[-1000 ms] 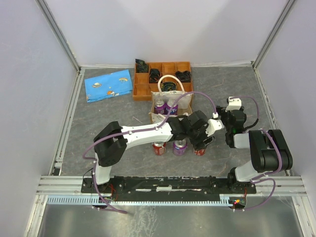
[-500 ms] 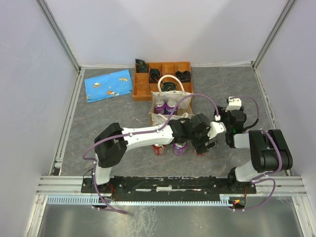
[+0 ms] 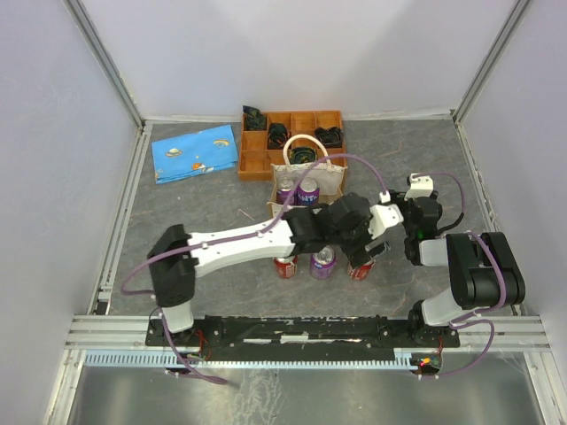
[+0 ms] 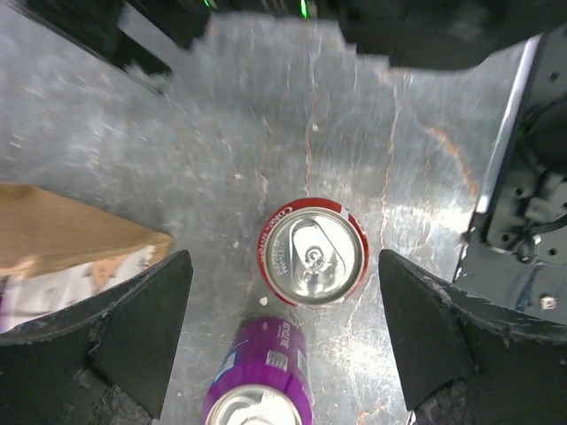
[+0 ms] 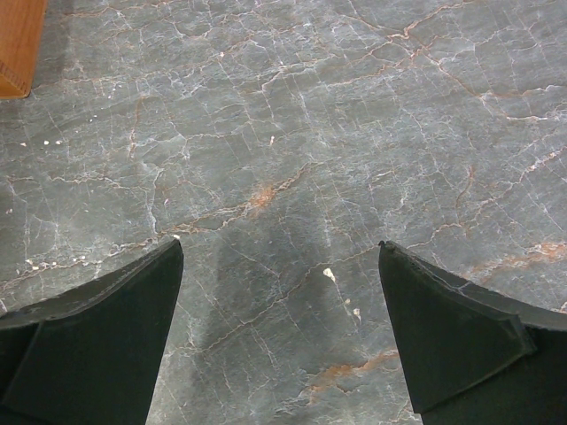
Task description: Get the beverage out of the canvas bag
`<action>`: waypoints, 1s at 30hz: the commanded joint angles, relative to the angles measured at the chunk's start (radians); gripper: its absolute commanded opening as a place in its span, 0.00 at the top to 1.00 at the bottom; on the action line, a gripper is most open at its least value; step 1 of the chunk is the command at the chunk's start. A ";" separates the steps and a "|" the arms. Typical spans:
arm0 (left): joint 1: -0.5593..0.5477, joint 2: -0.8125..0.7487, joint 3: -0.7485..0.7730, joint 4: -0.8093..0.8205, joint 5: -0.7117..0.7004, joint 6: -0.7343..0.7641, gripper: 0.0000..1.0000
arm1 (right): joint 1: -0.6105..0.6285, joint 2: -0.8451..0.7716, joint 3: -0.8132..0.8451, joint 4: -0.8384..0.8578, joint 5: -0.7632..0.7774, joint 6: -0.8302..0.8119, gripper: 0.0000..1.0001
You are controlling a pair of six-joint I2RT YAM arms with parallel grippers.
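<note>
Left gripper (image 4: 283, 266) was released, jaws wide, pointing down at a slant over the right red can (image 4: 314, 252). That can stood upright on the counter (image 5: 292, 133) between the fingers (image 4: 142, 336), clear of both. Purple can (image 4: 257, 390) stood upright just beside it, outside the jaws.

Top view: three cans stood in a row near the near edge, about mid-counter. Order was left red can (image 3: 285, 266), purple can, right red can. The left arm's wrist covered most of the right one.

Bag (image 3: 323, 181) sat upright just behind the row, toward the far edge, handles (image 3: 306, 142) up, mouth open. Two bag cans (image 3: 297, 190), both purple, were inside side by side with tops showing. The left gripper was in front of the bag, off its right front corner and apart from it. A bit of the bag showed at the left edge of the left wrist view.

Tray (image 3: 292, 140) sat right behind the bag at the far edge; couldn't tell if they touched. Blue pouch (image 3: 195, 152) lay left of the tray, toward the far-left corner.

Right gripper (image 5: 279, 248) was also released, jaws wide, nothing between them, over bare counter toward the right edge. The tray corner was in the top left of its view.
</note>
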State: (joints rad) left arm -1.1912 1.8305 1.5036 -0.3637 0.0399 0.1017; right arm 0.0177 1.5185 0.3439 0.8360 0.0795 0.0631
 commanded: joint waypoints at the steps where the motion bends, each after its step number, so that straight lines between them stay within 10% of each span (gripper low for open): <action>1: -0.009 -0.188 0.075 0.039 -0.060 0.057 0.10 | 0.003 -0.004 0.029 0.020 0.007 -0.010 0.01; 12: 0.035 -0.350 0.050 0.016 -0.350 0.101 0.18 | 0.003 -0.003 0.029 0.020 0.007 -0.009 0.01; 30: 0.427 -0.186 0.068 0.003 -0.046 0.092 0.23 | 0.004 -0.003 0.029 0.020 0.006 -0.009 0.01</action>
State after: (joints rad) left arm -0.7876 1.5822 1.5375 -0.3580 -0.1085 0.1528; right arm 0.0177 1.5185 0.3439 0.8360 0.0795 0.0631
